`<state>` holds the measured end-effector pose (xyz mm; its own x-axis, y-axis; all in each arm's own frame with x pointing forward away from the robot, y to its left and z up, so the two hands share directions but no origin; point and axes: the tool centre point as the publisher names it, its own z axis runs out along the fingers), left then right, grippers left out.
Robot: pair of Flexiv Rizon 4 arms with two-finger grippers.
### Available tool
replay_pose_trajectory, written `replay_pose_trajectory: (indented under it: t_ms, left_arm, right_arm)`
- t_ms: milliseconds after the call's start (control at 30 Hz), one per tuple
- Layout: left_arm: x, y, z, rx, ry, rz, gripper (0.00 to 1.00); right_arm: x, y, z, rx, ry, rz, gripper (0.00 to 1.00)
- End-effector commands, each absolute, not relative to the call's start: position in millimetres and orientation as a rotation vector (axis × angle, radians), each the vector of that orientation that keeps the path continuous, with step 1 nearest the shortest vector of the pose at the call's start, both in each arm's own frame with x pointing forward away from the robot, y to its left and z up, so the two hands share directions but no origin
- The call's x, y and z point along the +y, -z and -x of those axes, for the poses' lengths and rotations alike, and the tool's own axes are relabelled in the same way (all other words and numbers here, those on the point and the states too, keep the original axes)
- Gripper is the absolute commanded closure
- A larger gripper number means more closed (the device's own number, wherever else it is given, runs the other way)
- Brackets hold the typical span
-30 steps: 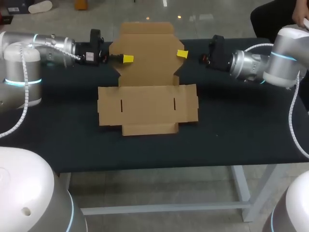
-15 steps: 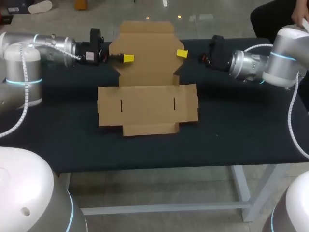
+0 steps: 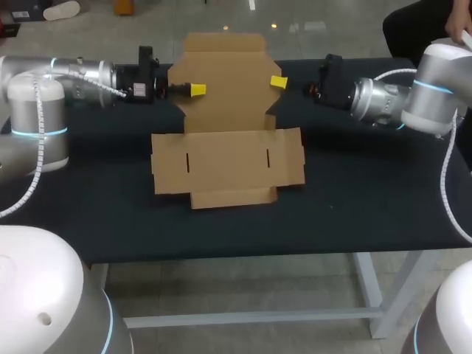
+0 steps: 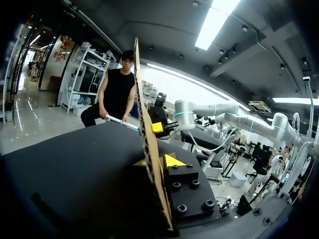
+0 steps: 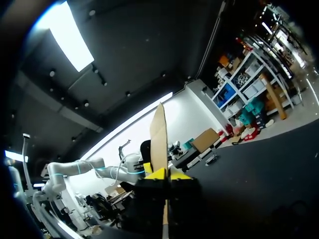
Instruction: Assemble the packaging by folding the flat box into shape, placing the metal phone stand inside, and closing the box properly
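Your left gripper and right gripper each clamp one side of the raised lid of the box, near the surface's far edge; move both together, evenly.

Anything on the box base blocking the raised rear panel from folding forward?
Nothing visible. The base panel of the brown cardboard box lies bare on the black table; left claw and right claw pinch the raised rear panel at its sides.
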<state>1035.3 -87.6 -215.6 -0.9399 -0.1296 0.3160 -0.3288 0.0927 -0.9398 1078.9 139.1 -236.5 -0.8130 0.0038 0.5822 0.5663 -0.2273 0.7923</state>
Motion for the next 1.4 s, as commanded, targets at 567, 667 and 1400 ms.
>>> replay_pose_trajectory:
  t_ms: [567, 667, 1400]
  left_arm:
    - [-89, 215, -1029, -2.228, -1.958, -0.512, 1.0]
    - [-88, 215, -1029, -2.228, -1.953, -0.501, 1.0]
    - [-76, 217, -1035, -2.181, -1.954, -0.483, 1.0]
  right_arm:
    - [139, 235, -1075, -1.661, 2.097, 0.664, 1.0]
    - [139, 234, -1075, -1.659, 2.097, 0.662, 1.0]
    - [131, 229, -1072, -1.678, 2.088, 0.696, 0.0]
